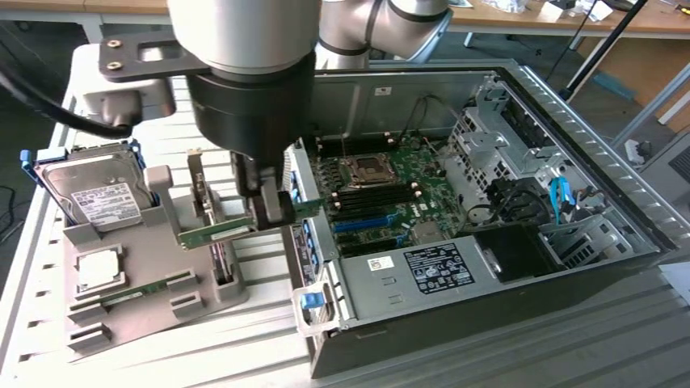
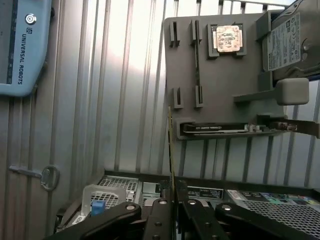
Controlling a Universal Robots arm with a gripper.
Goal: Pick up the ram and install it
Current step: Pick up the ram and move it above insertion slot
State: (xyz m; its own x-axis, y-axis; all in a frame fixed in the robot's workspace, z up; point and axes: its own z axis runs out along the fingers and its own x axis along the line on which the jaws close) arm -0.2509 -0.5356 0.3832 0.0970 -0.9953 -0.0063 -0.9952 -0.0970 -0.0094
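My gripper [image 1: 265, 212] is shut on the ram [image 1: 216, 235], a thin green stick that I hold in the air above the gap between the grey parts tray [image 1: 151, 311] and the open computer case [image 1: 485, 283]. The stick is roughly level and juts out toward the exterior view's left. In the wrist view the ram [image 2: 171, 145] is seen edge-on as a thin line rising from between my fingers [image 2: 161, 215]. The motherboard [image 1: 415, 166], with its dark memory slots [image 1: 377, 196], lies inside the case to the exterior view's right of my gripper.
The tray carries a hard drive [image 1: 97, 198], a square silver processor [image 1: 97, 271], another green stick [image 1: 121, 297] and a dark expansion card [image 2: 220, 129]. The case's metal side wall [image 1: 307, 242] stands right beside my gripper. A teach pendant [image 2: 20, 45] lies on the ribbed table.
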